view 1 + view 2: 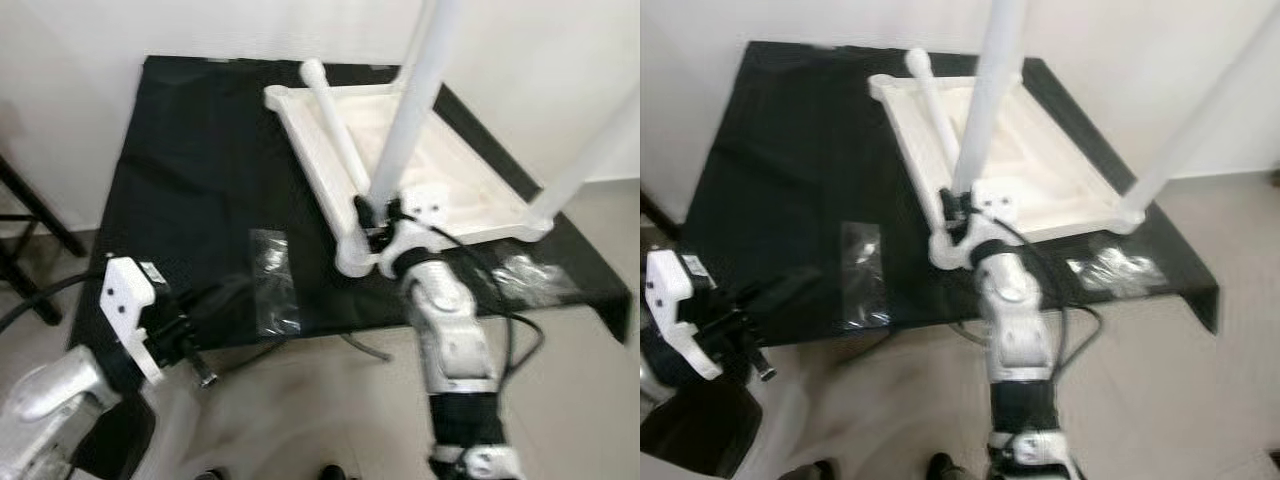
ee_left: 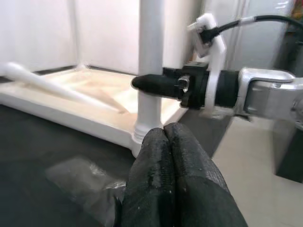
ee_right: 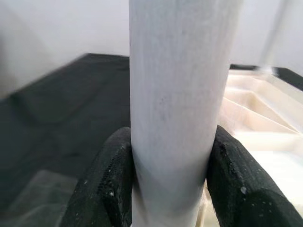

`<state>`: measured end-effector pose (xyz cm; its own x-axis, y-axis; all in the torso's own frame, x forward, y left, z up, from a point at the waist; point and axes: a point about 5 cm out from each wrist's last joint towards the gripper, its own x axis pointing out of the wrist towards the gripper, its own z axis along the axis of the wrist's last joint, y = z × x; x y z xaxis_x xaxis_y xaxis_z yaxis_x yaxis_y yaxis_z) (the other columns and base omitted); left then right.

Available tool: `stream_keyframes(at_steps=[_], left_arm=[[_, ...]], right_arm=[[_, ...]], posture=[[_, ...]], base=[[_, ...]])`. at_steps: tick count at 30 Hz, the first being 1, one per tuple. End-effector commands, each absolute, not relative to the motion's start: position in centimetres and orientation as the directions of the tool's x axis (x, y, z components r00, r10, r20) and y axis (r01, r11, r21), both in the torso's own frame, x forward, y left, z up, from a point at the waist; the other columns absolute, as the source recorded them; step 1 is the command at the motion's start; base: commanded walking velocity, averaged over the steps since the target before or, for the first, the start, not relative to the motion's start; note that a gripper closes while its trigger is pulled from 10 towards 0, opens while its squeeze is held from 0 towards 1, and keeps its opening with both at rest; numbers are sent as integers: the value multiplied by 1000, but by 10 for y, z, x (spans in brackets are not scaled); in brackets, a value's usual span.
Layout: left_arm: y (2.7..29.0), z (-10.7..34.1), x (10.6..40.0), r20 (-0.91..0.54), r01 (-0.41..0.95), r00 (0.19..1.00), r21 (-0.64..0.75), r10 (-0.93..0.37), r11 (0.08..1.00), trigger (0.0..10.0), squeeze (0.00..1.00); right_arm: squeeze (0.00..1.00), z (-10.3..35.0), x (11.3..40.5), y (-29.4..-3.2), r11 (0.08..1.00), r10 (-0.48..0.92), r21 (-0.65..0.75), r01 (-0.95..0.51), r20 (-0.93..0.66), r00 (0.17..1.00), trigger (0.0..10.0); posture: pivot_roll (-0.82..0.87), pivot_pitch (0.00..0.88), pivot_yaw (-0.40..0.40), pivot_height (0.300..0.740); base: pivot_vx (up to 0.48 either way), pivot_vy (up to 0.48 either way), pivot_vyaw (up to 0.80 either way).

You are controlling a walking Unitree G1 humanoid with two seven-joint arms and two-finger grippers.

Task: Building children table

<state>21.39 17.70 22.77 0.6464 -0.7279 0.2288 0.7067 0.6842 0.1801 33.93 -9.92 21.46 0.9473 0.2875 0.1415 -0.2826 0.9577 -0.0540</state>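
The white table top (image 1: pixel 440 175) lies upside down on a black cloth (image 1: pixel 200 170), just ahead of the right gripper (image 1: pixel 378 212). Two legs stand upright in its near corners, a third in a far corner, and a fourth leg (image 1: pixel 335 125) lies loose across the frame, so the build looks more than half done. The right gripper clamps the nearest upright leg (image 3: pixel 177 109) close to its base. The left gripper (image 2: pixel 173 156), fingers pressed together and empty, hangs off to the side, near a clear plastic bag (image 1: pixel 272 280).

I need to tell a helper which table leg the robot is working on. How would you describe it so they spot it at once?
On the black mat lies an upside-down white tabletop. At its near corner a white leg stands upright, clamped low down between the right gripper's fingers. Unlike the loose leg lying flat across the tabletop and the other upright legs, this one is held.
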Motion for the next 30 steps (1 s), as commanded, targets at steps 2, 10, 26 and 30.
stream_keyframes(at_steps=[2,10,26,30], left_arm=[[175,221,213,200,723,642,161,-740,671,10000,0],[174,220,214,200,722,643,164,-739,672,10000,0],[169,220,211,208,727,638,156,-742,669,10000,0],[168,221,208,205,728,638,154,-742,668,10000,0]], right_arm=[[0,164,336,-90,939,335,-38,-341,-120,935,0],[114,181,339,-94,962,250,-83,-258,-103,963,10000],[0,268,368,-102,586,804,-307,-750,99,587,10000],[0,279,370,-105,438,894,-326,-838,59,444,10000]], posture=[[103,283,-108,740],[99,271,-112,740],[114,291,-125,740],[103,303,-135,740]], base=[[0,0,0],[0,0,0],[0,0,0],[0,0,0]])
